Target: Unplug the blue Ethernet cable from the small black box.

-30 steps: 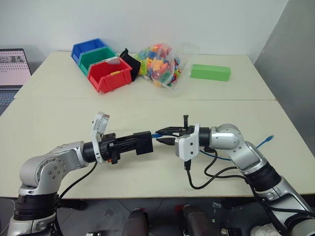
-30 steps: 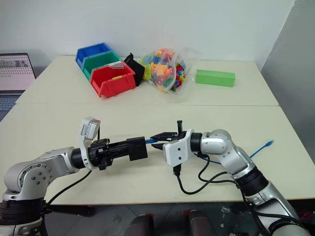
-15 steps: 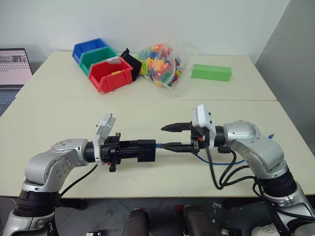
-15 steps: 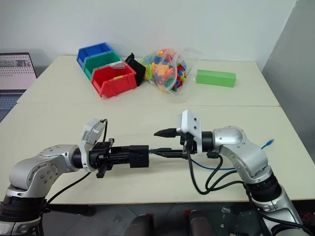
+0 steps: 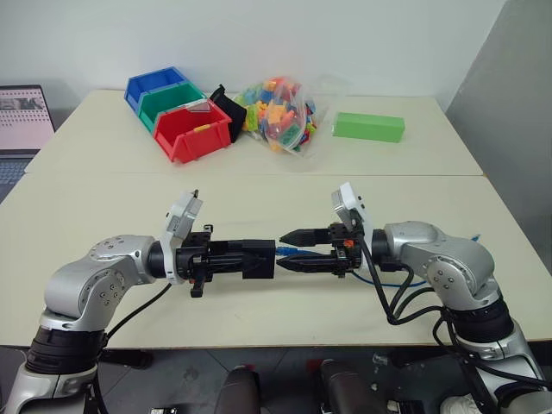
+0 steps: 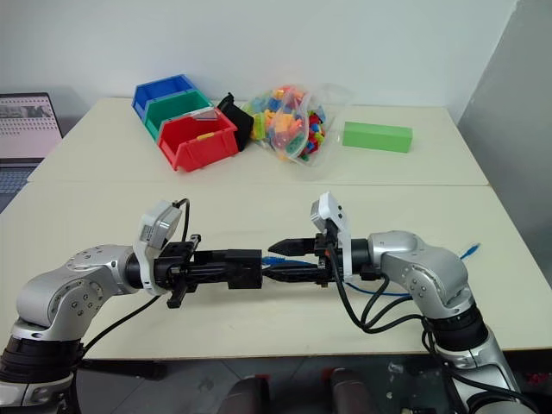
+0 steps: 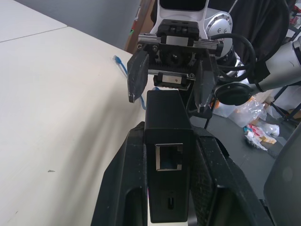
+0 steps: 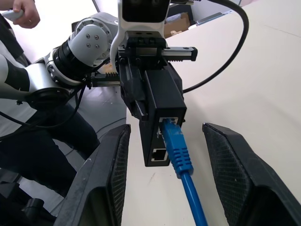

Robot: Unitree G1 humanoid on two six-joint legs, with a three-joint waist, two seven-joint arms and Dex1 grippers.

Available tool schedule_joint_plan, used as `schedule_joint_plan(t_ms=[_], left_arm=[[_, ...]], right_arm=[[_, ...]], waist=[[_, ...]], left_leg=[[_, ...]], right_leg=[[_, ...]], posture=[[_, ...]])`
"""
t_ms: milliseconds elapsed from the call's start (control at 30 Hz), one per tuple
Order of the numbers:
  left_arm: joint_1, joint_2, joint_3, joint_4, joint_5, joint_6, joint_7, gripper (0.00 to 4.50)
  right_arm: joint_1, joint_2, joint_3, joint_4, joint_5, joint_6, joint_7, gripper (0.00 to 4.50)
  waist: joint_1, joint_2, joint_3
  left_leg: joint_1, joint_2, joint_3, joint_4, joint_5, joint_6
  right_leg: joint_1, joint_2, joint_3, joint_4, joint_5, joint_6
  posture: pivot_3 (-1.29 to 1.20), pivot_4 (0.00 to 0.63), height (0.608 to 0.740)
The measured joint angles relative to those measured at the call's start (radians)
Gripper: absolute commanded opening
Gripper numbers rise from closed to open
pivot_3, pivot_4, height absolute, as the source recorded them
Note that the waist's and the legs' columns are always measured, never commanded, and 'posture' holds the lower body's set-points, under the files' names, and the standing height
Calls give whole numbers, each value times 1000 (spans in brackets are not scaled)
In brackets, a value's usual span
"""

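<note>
Left eye view: above the table [image 5: 103, 198], the right tool [image 5: 300, 247] has rolled since a second ago — its jaws, then pinched at the plug, now stand released, one finger above the other, bracketing the blue Ethernet cable [image 8: 181, 155]. The left tool [image 5: 226, 258] stays clenched on the small black box [image 5: 258, 258]. The plug is still seated, so unplugging remains. The box's long axis lies level, port end toward the right tool.

A robotics lab or workshop is suggested: a plain pale tabletop [image 5: 103, 198] is set with stacked parts bins [image 5: 177, 112], bagged toy bricks [image 5: 280, 114] and a laptop [image 5: 21, 121].
</note>
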Motion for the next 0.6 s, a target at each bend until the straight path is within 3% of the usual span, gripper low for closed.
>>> schedule_joint_plan(t_ms=[267,600], left_arm=[[5,0,0,0,1,-1,0,785],[9,0,0,-1,1,-1,3,785]], right_arm=[[0,3,0,21,0,1,1,2569],[0,-1,3,21,-6,-3,8,250]], waist=[[-1,0,0],[-2,0,0]], left_leg=[[0,0,0,0,0,0],[0,0,0,0,0,0]], right_leg=[[0,0,0,0,0,0],[0,0,0,0,0,0]], posture=[[0,150,740],[0,150,740]])
